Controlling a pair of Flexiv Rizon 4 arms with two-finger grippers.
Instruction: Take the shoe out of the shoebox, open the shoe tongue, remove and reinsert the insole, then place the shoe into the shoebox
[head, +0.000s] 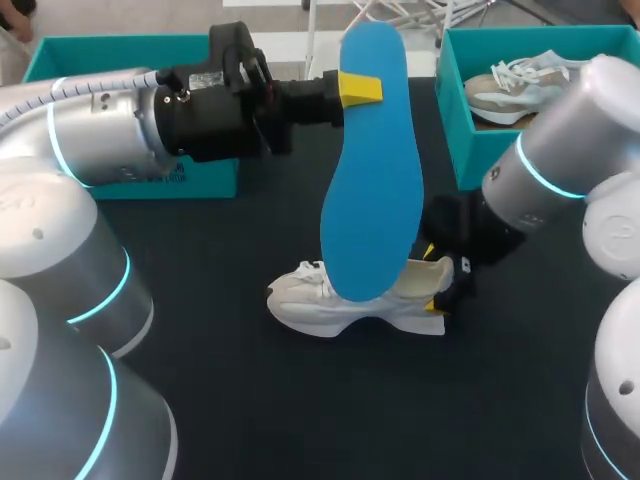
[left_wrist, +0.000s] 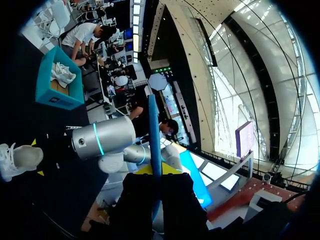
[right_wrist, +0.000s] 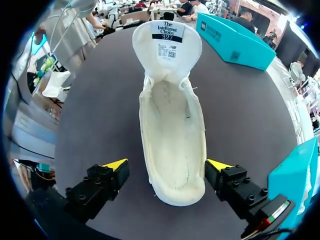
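**Insole Out, Shoe on Table**

A teal shoebox (head: 120, 55) stood at the upper left of the head view. The left gripper (head: 352, 88), entering from the left, was clamped on the blue insole (head: 372, 180). The insole hung upright at upper centre, its lower end overlapping the shoe in that view. The white shoe (head: 345, 305) stood on the dark table (head: 300, 410) at centre, outside both boxes. In the right wrist view the tongue (right_wrist: 167, 42) was folded open. The right gripper (right_wrist: 167, 165) straddled the heel with fingers apart, not clamping. A second shoebox (head: 455, 120) at the upper right held a second shoe (head: 515, 85).
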